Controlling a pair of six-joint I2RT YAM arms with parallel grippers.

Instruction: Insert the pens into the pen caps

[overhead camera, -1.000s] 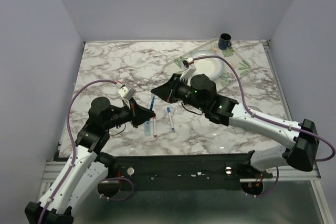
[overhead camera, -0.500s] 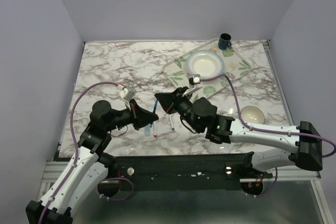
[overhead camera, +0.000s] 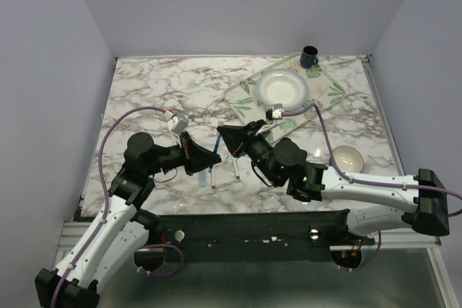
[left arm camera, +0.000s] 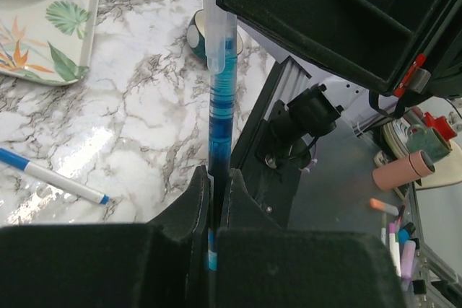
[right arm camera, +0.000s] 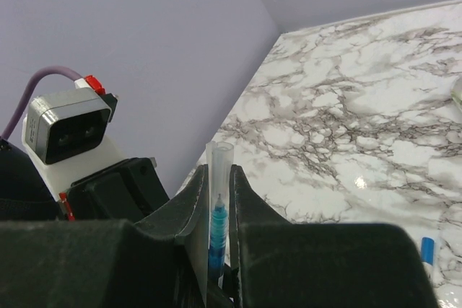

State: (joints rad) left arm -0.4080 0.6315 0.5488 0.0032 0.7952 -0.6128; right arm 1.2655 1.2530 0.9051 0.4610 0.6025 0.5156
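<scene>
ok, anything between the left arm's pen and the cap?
Nothing visible. The left gripper holds the blue pen, whose tip sits inside the clear cap held by the right gripper.

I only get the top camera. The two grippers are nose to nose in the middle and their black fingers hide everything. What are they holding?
Observer: In the left wrist view, the left gripper is clamped on a blue pen.
Operator: What about the other one?
Observer: The right wrist view shows the right gripper shut on a clear tube, with blue showing inside it.
Operator: Is the pen inside it?
Observer: In the left wrist view the pen's far end overlaps the tube's mouth. How deep it goes, I cannot tell.
</scene>
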